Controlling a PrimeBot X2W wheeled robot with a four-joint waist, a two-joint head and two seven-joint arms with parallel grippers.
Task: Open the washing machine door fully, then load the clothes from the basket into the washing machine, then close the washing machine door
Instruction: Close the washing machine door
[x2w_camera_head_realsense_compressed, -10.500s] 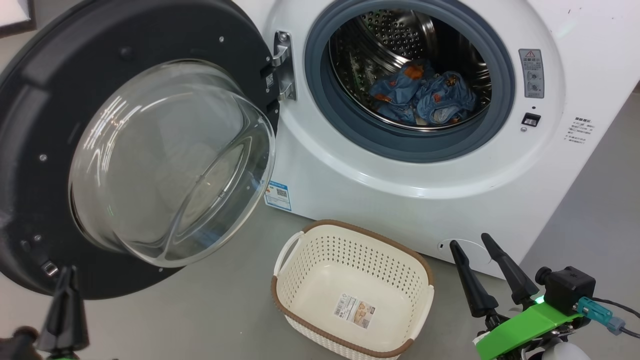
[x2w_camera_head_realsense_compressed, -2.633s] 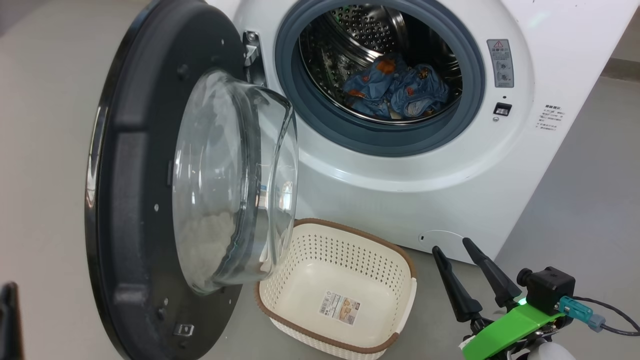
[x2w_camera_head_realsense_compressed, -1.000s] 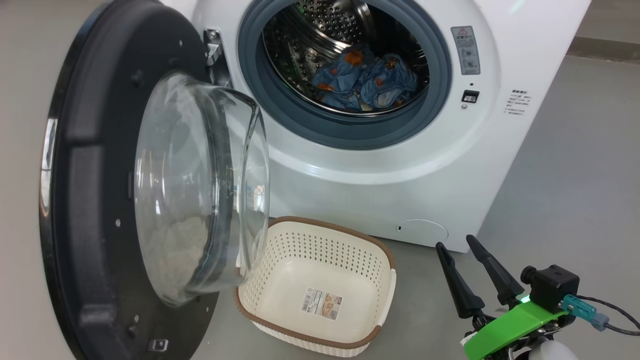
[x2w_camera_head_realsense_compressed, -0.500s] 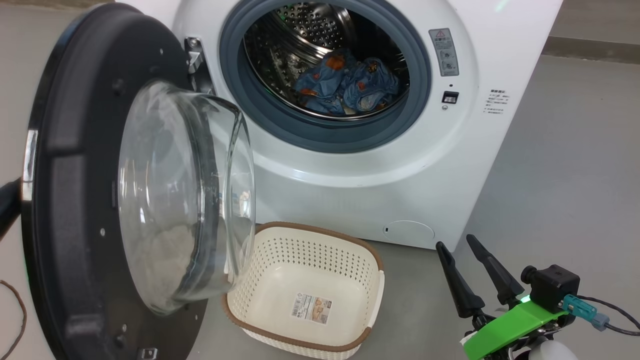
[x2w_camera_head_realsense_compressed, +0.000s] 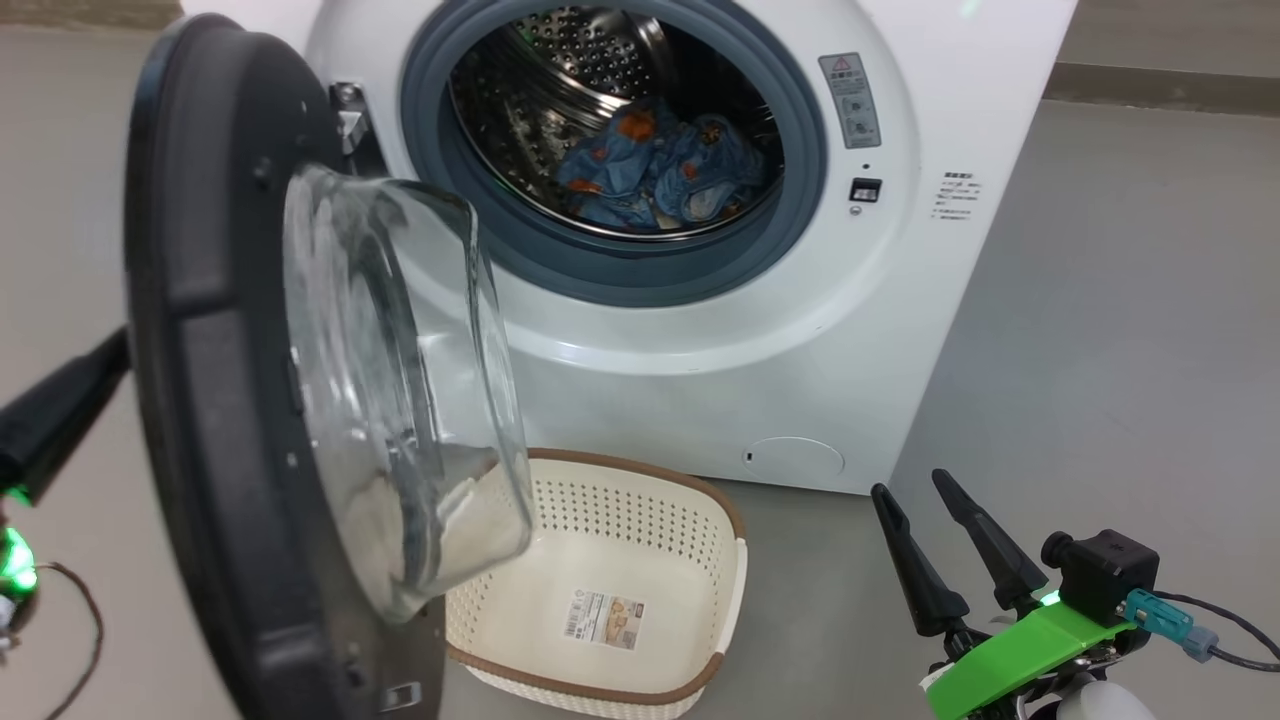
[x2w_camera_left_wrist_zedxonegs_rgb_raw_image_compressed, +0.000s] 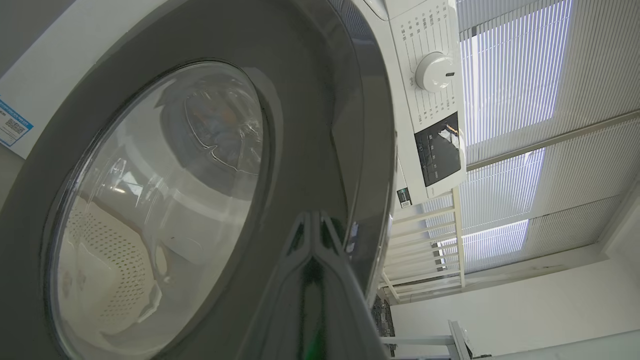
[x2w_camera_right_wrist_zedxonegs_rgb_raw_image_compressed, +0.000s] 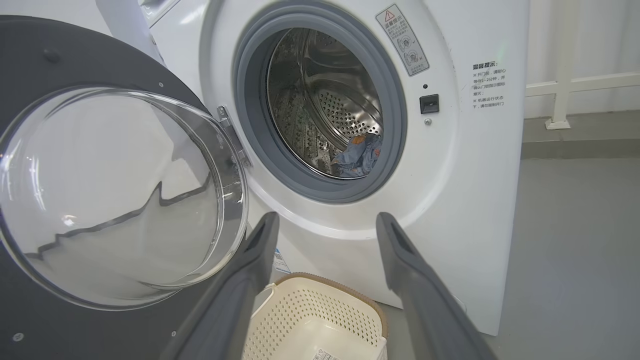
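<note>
The washing machine door (x2w_camera_head_realsense_compressed: 190, 300) has swung well round. Some seconds back it lay wide open at 9 o'clock of the opening, its inner face turned to me. Now I see it nearly edge-on, roughly halfway to shut. My left fingers (x2w_camera_left_wrist_zedxonegs_rgb_raw_image_compressed: 312, 260) are pressed together with nothing between them. Their tip meets its own reflection on the door's glossy outer rim, beside the glass, so I take it that I am touching and pushing there.

The clothes (x2w_camera_head_realsense_compressed: 660, 170) lie in a blue heap low in the drum (x2w_camera_head_realsense_compressed: 540, 80) of the washing machine (x2w_camera_head_realsense_compressed: 700, 340), behind the grey gasket (x2w_camera_head_realsense_compressed: 600, 275). I see nothing trailing over the seal. The basket (x2w_camera_head_realsense_compressed: 640, 475) stands empty on the floor (x2w_camera_head_realsense_compressed: 1100, 350) at 6 o'clock of the opening, close to the machine. The door's glass bowl (x2w_camera_head_realsense_compressed: 400, 400) now hangs over its 9 o'clock end, and I cannot tell whether they touch.

My right fingers (x2w_camera_head_realsense_compressed: 912, 485) are spread wide and hold nothing. They sit at 4 o'clock in the head view, well apart from door and basket.

I judge the loading done and the closing half made. What remains is the rest of the swing and a firm press until the latch catches. The basket, so close under the bowl, may get nudged.
</note>
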